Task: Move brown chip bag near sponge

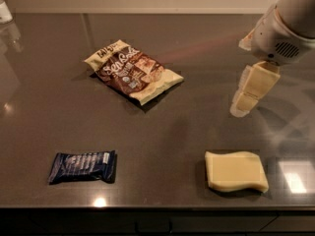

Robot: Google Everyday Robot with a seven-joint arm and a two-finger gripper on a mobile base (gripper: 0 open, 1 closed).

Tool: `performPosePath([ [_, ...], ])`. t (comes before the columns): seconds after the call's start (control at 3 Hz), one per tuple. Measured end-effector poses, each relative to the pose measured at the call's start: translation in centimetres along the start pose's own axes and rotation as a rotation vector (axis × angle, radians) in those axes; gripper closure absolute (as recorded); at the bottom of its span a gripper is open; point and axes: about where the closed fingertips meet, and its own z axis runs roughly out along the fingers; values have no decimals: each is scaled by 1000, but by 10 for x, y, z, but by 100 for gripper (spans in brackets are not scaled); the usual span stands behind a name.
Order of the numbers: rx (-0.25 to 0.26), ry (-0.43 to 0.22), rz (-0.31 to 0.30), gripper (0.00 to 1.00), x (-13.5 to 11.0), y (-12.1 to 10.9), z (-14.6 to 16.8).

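Note:
The brown chip bag [133,71] lies flat on the dark table, left of centre and towards the back, with white lettering on its brown middle and cream ends. The sponge [235,171], a pale yellow slab with wavy edges, lies near the front edge at the right. My gripper [242,106] hangs from the white arm [288,23] at the right, above the table. It is behind the sponge and well to the right of the chip bag, touching neither. It holds nothing that I can see.
A small dark blue wrapped bar [82,166] lies at the front left. A pale object [4,11] stands at the far back left corner. The table's front edge [147,209] runs just below the bar and the sponge.

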Motion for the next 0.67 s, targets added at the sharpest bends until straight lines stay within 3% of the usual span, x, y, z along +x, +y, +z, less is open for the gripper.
performPosePath([
  [0.67, 15, -92, 30, 0, -39, -44, 37],
])
